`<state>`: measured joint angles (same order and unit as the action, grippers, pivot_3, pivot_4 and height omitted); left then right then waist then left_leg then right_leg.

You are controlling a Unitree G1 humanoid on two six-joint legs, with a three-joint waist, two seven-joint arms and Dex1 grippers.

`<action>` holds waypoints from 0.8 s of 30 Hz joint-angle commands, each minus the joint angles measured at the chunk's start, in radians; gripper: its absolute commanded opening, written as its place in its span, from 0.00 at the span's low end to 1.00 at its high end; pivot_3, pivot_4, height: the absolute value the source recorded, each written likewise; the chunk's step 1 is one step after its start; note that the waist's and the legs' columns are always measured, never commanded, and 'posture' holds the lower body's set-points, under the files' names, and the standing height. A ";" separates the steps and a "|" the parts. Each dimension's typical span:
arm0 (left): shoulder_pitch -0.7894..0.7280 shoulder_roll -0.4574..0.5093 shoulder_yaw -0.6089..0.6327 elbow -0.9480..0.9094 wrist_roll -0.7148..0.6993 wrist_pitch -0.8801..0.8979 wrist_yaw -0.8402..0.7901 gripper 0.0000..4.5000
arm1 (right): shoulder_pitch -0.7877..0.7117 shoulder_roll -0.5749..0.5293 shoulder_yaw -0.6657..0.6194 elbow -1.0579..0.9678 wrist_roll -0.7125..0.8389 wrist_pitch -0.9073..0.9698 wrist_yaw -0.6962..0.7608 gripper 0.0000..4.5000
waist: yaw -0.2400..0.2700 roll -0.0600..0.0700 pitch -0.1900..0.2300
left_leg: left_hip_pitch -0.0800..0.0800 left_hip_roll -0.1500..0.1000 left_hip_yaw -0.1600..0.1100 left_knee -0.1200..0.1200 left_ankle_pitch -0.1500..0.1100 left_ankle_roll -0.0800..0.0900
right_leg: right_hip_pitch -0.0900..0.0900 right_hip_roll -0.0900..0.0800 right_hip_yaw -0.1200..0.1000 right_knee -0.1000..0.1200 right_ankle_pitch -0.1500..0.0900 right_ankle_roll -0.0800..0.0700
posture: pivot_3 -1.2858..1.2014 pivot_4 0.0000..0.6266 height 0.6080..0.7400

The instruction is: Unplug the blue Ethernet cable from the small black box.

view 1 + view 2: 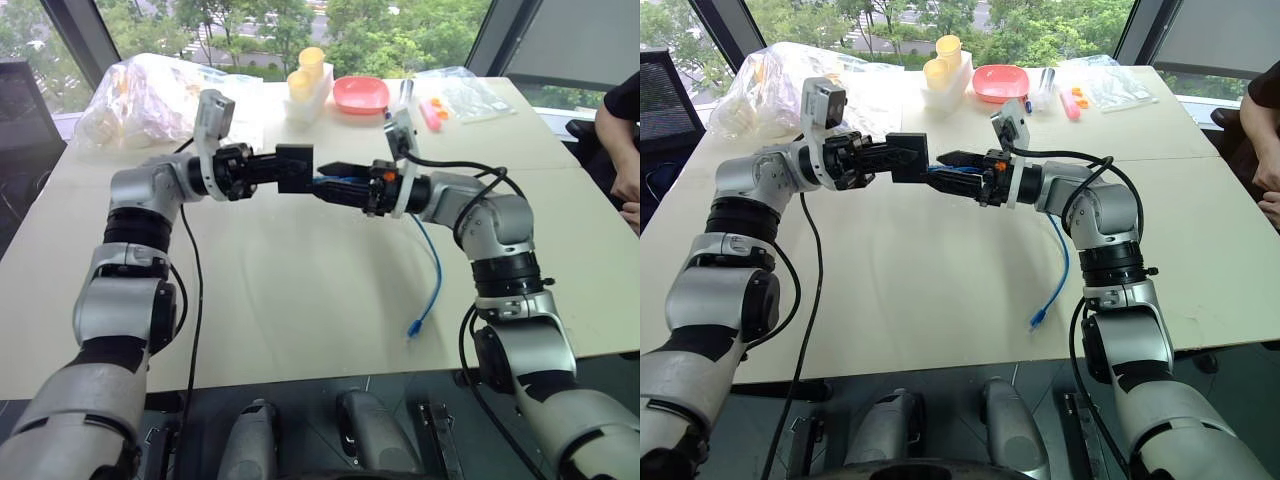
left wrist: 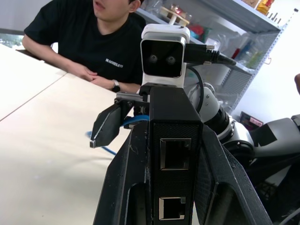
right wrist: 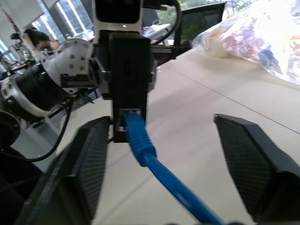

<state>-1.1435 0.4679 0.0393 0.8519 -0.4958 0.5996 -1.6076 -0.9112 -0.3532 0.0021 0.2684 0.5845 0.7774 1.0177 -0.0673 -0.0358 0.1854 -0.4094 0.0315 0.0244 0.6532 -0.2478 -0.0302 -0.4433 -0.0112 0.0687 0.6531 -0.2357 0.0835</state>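
Right now I have the left gripper (image 1: 262,166) clamped shut on the box (image 1: 295,167), holding it up off the table (image 1: 300,300) in the upper middle of the head frame. The box sits edge-on between the two black fingers; in the left wrist view it (image 2: 174,140) fills the centre with two open ports facing the camera, one above the other.

The cable (image 3: 140,140) is plugged into the box's far edge. In the right wrist view its blue boot goes straight into a port on the box (image 3: 129,61), at centre frame, and the cord runs down toward the lower edge. In the head view the cord (image 1: 432,270) drops from the right wrist, curves down the right-centre of the table, and ends in a loose plug (image 1: 413,327) lying on the tabletop.

My right gripper (image 1: 335,180) faces the box from the right, just beside it. Its fingers (image 3: 253,154) stand wide apart on either side of the plugged-in boot, not touching it; it has hold of nothing.

Across the top of the frame lie a clear plastic bag (image 1: 145,95) at upper left, yellow cups (image 1: 305,70), a pink bowl (image 1: 360,95) and a second bag (image 1: 465,95). A person's arm (image 1: 620,130) shows at the right edge.
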 commanded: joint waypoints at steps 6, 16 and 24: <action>-0.010 0.005 0.019 -0.023 -0.004 -0.015 -0.007 0.12 | -0.008 -0.006 -0.046 -0.026 0.048 0.015 0.024 0.81 | -0.001 0.000 0.000 | 0.000 0.000 0.000 0.000 0.000 0.000 | 0.000 0.000 0.000 0.000 0.000 0.000 | 0.52 0.24 0.96; -0.016 0.003 0.021 -0.016 -0.003 -0.018 -0.007 0.12 | -0.002 -0.002 -0.039 -0.020 0.045 0.006 0.031 0.66 | 0.000 0.000 0.000 | 0.000 0.000 0.000 0.000 0.000 0.000 | 0.000 0.000 0.000 0.000 0.000 0.000 | 0.52 0.24 0.96; -0.018 0.003 0.023 -0.012 -0.004 -0.019 -0.007 0.12 | 0.009 -0.001 -0.031 -0.032 0.047 0.006 0.048 0.66 | 0.000 0.000 0.000 | 0.000 0.000 0.000 0.000 0.000 0.000 | 0.000 0.000 0.000 0.000 0.000 0.000 | 0.52 0.24 0.96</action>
<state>-1.1436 0.4675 0.0404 0.8541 -0.4914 0.5978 -1.6079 -0.8968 -0.3539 -0.0151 0.2684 0.6116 0.7950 1.0563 -0.0677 -0.0358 0.1854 -0.4094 0.0315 0.0244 0.6532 -0.2478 -0.0302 -0.4433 -0.0112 0.0687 0.6531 -0.2357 0.0835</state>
